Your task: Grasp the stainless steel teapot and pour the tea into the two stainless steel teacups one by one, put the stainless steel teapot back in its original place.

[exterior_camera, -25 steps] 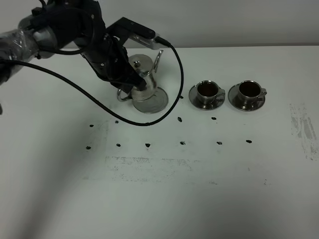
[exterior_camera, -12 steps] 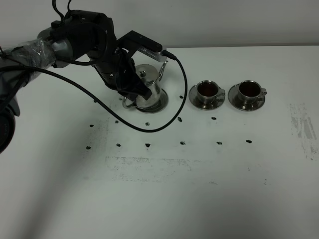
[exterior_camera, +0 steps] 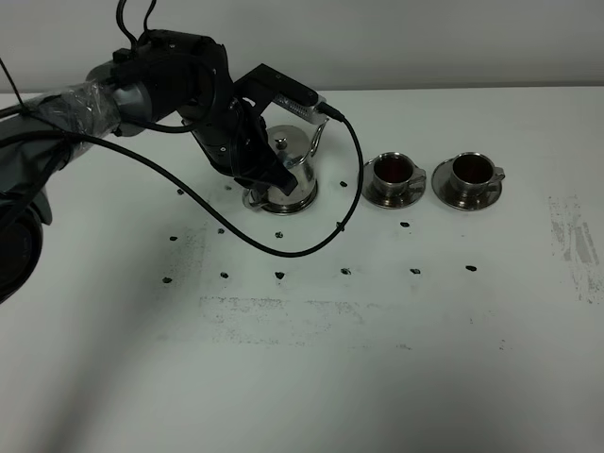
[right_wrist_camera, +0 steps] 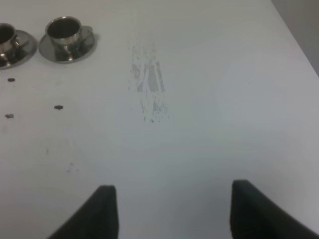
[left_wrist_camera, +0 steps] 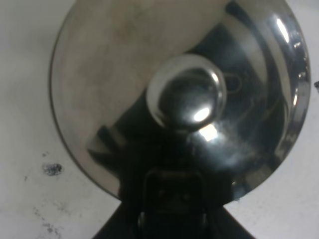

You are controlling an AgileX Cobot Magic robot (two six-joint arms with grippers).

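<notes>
The stainless steel teapot [exterior_camera: 294, 170] is upright over the round steel dish [exterior_camera: 283, 206], its original place; whether it touches the dish I cannot tell. My left gripper [exterior_camera: 257, 181] is shut on the teapot's handle on the pot's left side. The left wrist view looks straight down on the teapot's lid and knob [left_wrist_camera: 187, 97], with the left gripper [left_wrist_camera: 172, 209] dark at the edge. To the right stand the two stainless steel teacups [exterior_camera: 394, 170] [exterior_camera: 472, 170] on saucers, both holding dark tea [exterior_camera: 393, 169]. My right gripper [right_wrist_camera: 174, 214] is open above bare table, far from one teacup [right_wrist_camera: 64, 29].
A black cable [exterior_camera: 283, 241] loops from the left arm down onto the table in front of the teapot. Small dark marks [exterior_camera: 345, 271] dot the white table in rows. Scuffed patches [exterior_camera: 576, 245] lie at the right and in the middle front.
The left arm has lowered the teapot, from tilted above the dish to upright over it. The cups have not moved.
</notes>
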